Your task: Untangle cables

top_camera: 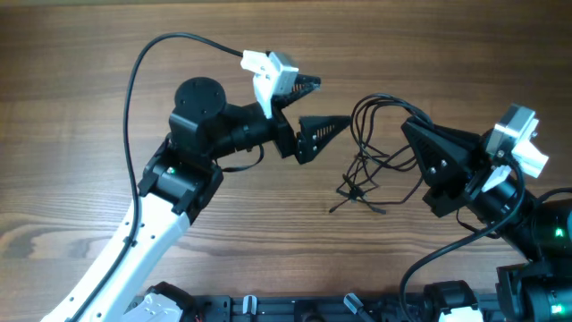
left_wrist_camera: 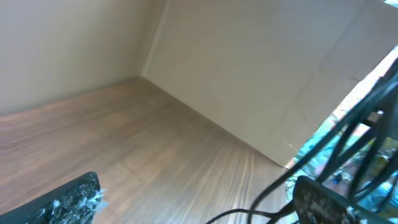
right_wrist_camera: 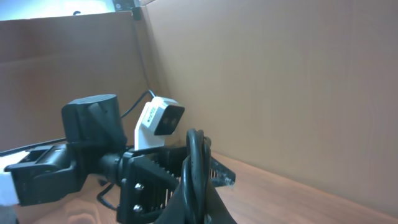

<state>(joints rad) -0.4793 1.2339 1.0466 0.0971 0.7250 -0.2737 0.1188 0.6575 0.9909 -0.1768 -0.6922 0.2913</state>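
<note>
- Wooden table (top_camera: 80, 72), overhead view: the right gripper (top_camera: 409, 128) comes in from the right edge. Its jaws are pressed together on the cables (top_camera: 371, 148) at their tip.
- From the right gripper the cables loop out to the left and drop to the table. The loose, crossed ends lie below and to the left of it.
- The left gripper (top_camera: 332, 104) stands left of the right gripper and apart from it, its fingers spread with nothing between them. The nearest cable loop is just beside its lower finger; whether they touch cannot be told.
- A white wrist camera (top_camera: 271, 73) and a thick black arm cable (top_camera: 134, 98) lie farther left of the right gripper.
- Left wrist view: one finger (left_wrist_camera: 68, 202) shows at the lower left and the other at the lower right, with wood and dark strands between them. Dark, blurred strands cross the right side in front of the wood and a bright, cluttered background (left_wrist_camera: 249, 68). Which strand is which cannot be told.
- Right wrist view: the cables stand bunched on the right gripper's closed tip. They partly block the left gripper's ridged fingers behind. A brown panel (right_wrist_camera: 298, 81) backs the scene.
</note>
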